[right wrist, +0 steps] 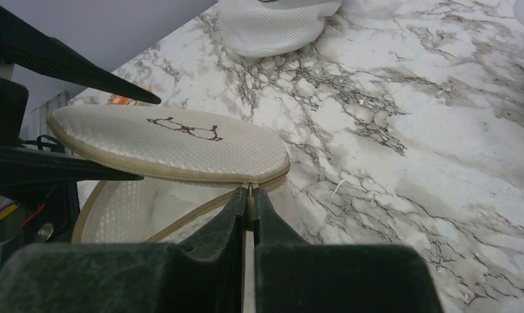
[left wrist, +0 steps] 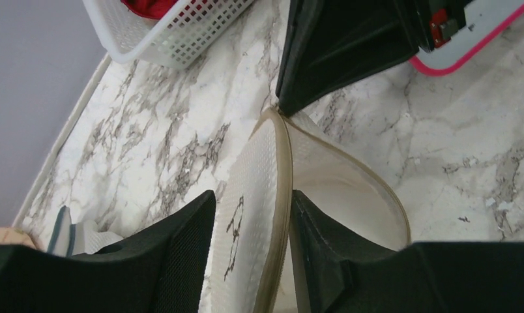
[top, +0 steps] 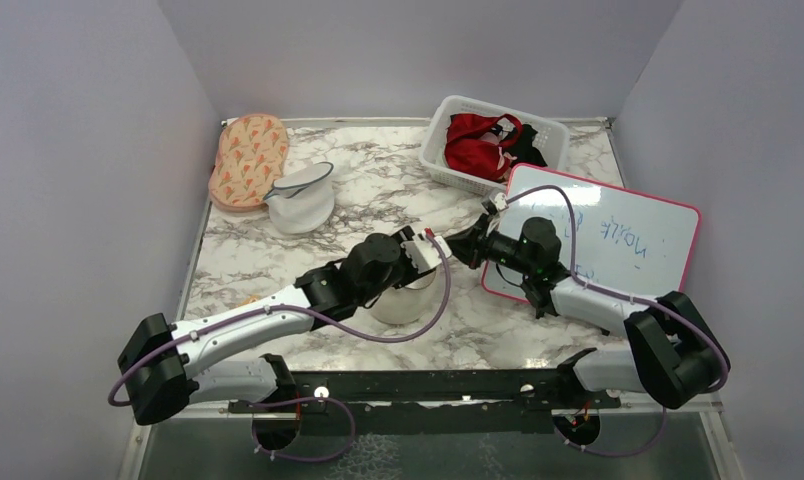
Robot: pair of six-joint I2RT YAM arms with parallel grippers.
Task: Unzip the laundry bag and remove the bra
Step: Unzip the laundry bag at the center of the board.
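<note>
Cream laundry bag [right wrist: 174,147] lies ten o'clock of the right gripper [right wrist: 249,195] in its wrist view, zip pull [right wrist: 249,190] pinched; left gripper [left wrist: 253,195] straddles the lid [left wrist: 246,267], apart.

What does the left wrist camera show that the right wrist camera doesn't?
Left wrist only: the white plastic lattice basket holding red cloth, and the pink-framed whiteboard. Both: the right gripper pinched shut on the zip, the cream-beige round laundry bag, partly unzipped, the white mesh round pouch and the marble table.
</note>
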